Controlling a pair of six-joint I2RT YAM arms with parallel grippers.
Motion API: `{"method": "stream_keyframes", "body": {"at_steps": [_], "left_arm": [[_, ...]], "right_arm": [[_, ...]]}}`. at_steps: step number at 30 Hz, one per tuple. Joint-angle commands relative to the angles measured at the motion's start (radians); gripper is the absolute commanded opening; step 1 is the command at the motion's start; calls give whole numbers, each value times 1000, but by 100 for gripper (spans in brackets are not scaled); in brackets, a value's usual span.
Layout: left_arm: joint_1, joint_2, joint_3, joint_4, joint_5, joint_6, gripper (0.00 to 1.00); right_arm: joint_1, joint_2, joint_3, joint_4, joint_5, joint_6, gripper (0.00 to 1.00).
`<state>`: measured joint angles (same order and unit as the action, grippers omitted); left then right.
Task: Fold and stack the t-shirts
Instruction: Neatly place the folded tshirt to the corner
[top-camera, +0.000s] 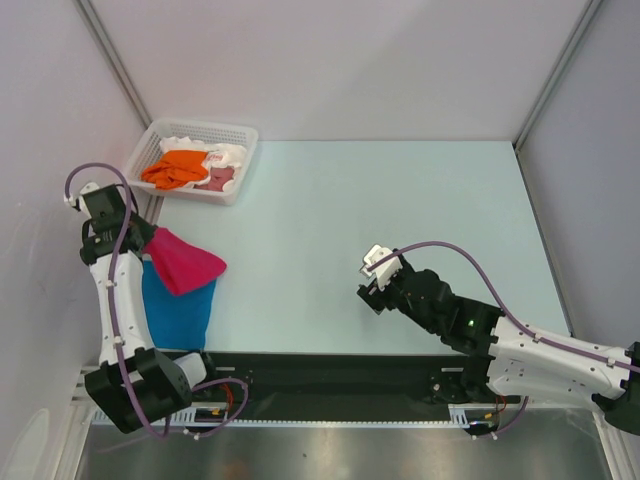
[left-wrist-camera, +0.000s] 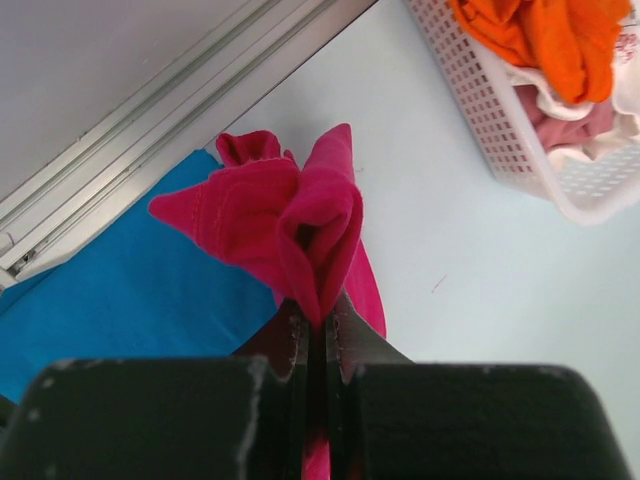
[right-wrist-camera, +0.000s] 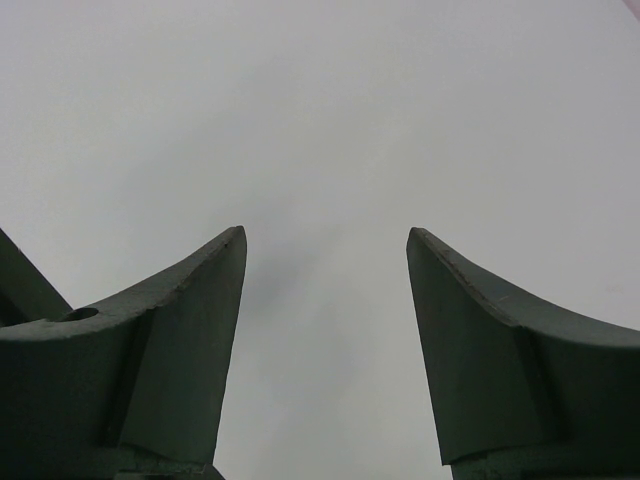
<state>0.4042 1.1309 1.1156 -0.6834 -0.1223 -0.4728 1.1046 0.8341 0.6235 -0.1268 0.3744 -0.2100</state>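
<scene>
Item 1. Crimson-red t-shirt (left-wrist-camera: 290, 220): bunched, lifted off the bench (top-camera: 400, 200) at its near-left side. A fold of it is pinched between the left fingers (left-wrist-camera: 298, 340), which are closed tight on the cloth. The rest hangs in a loose point over the blue shirt.

Item 2. Bright blue t-shirt (top-camera: 178, 305): lying flat on the bench directly beneath the crimson one, beside the left arm and close to the left wall.

Item 3. White lattice basket (top-camera: 240, 165): far-left corner of the bench, well apart from the held shirt. Contents:
- orange t-shirt (top-camera: 178, 168), crumpled, on top at the left
- dusty-pink t-shirt (top-camera: 218, 180), partly covered, on the near right side
- white t-shirt (top-camera: 230, 155), crumpled along the far side

Item 4. Right fingers (right-wrist-camera: 200, 300): spread wide apart, nothing between them, over bare bench near the middle, well apart from every shirt. The wrist view shows only plain pale surface past the tips.
</scene>
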Motion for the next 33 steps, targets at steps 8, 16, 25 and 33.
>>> {"method": "stream_keyframes", "body": {"at_steps": [8,16,25,33], "left_arm": [[76,-65,-63,10,-43,-45,1],[108,-54,-100,-113,-148,-153,1],[258,-170,-197,-202,-316,-317,100],[-166,-335,-241,-99,-241,-463,100]], "right_arm": [[6,-12,10,12,-3,1,70],[6,-12,22,12,-29,-25,71],[6,-24,-1,19,-60,-6,71],[6,-32,-39,82,-46,138,73]]}}
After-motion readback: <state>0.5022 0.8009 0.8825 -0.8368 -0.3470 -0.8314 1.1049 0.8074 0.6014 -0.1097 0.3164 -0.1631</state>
